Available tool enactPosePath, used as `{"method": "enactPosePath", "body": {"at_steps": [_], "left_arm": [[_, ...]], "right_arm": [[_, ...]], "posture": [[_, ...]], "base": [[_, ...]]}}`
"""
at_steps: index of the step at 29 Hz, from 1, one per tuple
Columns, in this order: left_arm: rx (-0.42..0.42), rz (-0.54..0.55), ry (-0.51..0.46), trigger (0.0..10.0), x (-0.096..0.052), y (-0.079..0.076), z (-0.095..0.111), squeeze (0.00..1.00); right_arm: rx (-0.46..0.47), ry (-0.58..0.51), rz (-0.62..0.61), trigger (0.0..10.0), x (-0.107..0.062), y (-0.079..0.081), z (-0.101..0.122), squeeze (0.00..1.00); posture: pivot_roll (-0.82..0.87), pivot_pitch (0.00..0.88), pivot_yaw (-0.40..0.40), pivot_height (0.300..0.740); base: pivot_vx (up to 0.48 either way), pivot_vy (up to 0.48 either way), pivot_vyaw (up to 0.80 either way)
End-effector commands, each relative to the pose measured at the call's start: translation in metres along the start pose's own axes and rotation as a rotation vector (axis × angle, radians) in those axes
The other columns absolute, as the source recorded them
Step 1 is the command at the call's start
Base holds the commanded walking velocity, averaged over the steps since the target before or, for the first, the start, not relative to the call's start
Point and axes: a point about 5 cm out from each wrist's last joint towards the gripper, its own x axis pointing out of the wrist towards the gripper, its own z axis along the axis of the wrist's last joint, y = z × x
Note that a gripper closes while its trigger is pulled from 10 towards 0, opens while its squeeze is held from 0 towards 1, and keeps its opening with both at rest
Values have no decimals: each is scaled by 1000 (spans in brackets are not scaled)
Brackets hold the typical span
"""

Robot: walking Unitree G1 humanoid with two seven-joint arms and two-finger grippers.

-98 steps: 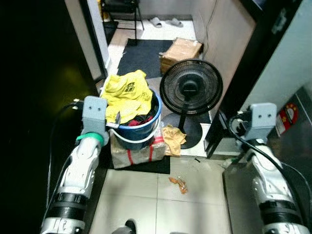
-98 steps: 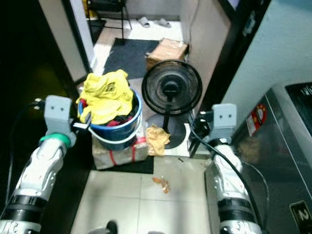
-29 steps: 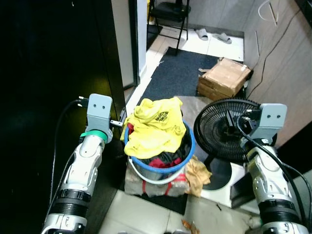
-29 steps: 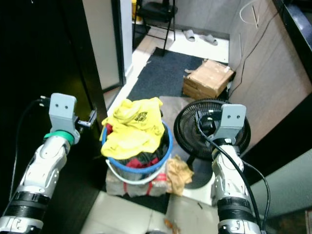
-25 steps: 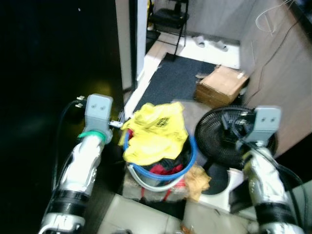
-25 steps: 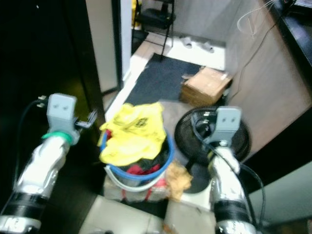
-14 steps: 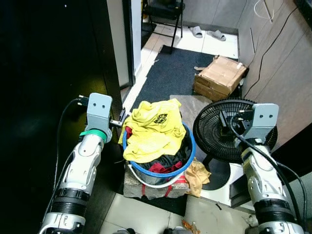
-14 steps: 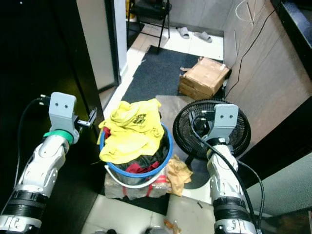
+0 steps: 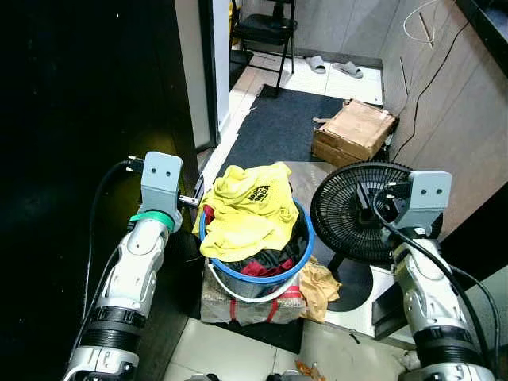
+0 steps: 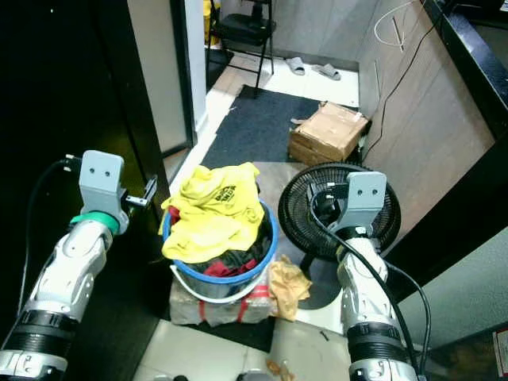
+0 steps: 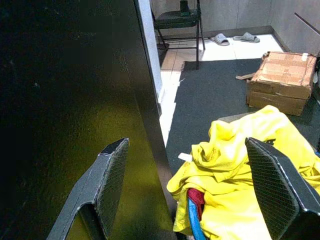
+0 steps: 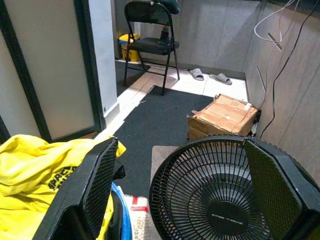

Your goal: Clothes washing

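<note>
Clothes (image 9: 248, 208) heap in the blue bucket (image 9: 295, 255), between the released left pincer (image 11: 187, 192) and released right pincer (image 12: 180, 192).

Black floor fan (image 9: 355, 212) in front of cardboard box (image 9: 352, 132). Dark mat (image 9: 282, 127) under box. Folding chair (image 9: 264, 28) and grey slippers (image 9: 332, 66) further back.

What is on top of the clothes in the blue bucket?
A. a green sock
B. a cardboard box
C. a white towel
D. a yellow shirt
D: a yellow shirt with dark print lies draped over the top of the blue bucket, covering the red and dark clothes beneath.
</note>
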Motion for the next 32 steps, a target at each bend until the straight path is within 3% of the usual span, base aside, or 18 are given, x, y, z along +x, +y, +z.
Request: {"method": "enactPosePath", "body": {"at_steps": [1,13,32], "left_arm": [[1,2,23,10000,-2,0,-7,0],[3,-2,15,10000,-2,-2,-6,0],[-7,1,8,10000,-3,-2,-5,0]], "right_arm": [[-5,15,-14,10000,-3,-4,-4,0],[-1,18,-17,10000,-4,-4,-4,0],[-8,5,-7,10000,-3,-1,-2,0]], "posture": [[-73,55,29,740],[-76,62,29,740],[-72,65,29,740]], "base": [[0,0,-419],[381,0,-791],[19,0,0]]}}
